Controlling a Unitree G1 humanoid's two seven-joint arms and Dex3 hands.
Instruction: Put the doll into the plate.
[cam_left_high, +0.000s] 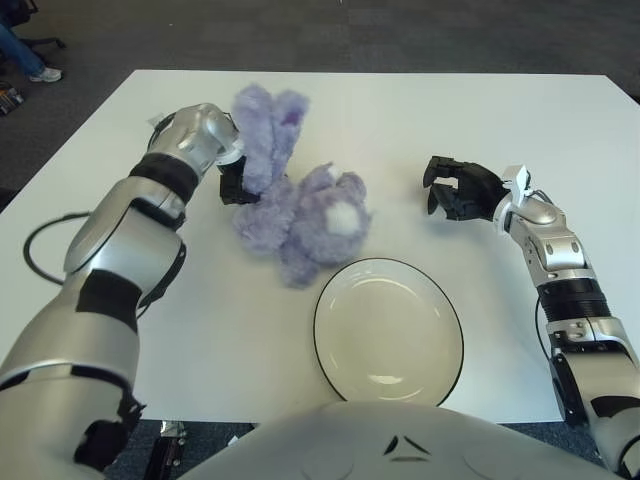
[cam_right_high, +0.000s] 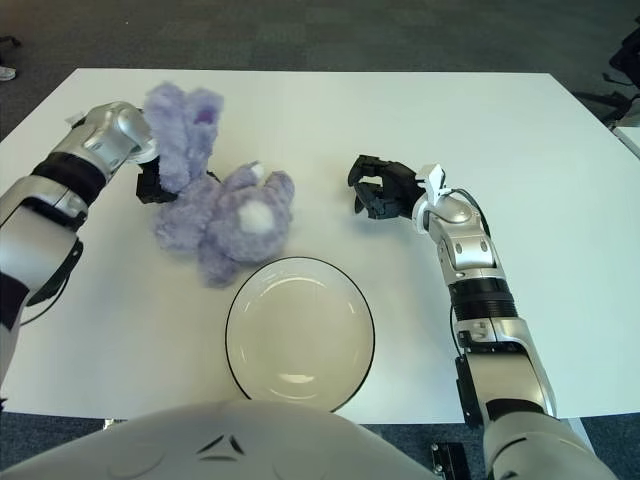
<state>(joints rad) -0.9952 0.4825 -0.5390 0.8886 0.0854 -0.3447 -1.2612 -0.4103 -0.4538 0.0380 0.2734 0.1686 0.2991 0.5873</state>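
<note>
One white worktop (cam_left_high: 420, 120) carries two loose items. There is one doll (cam_left_high: 290, 195), a fluffy purple plush rabbit with two long ears and one white tail patch. There is one plate (cam_left_high: 388, 332), round, cream coloured, with a single dark rim line. Two silver robot arms reach over the worktop, each ending in one black robot hand: the left robot hand (cam_left_high: 238, 185) and the right robot hand (cam_left_high: 456, 187), two in all. At the top left corner, off the worktop, one shoe (cam_left_high: 47, 74) shows on the floor.
</note>
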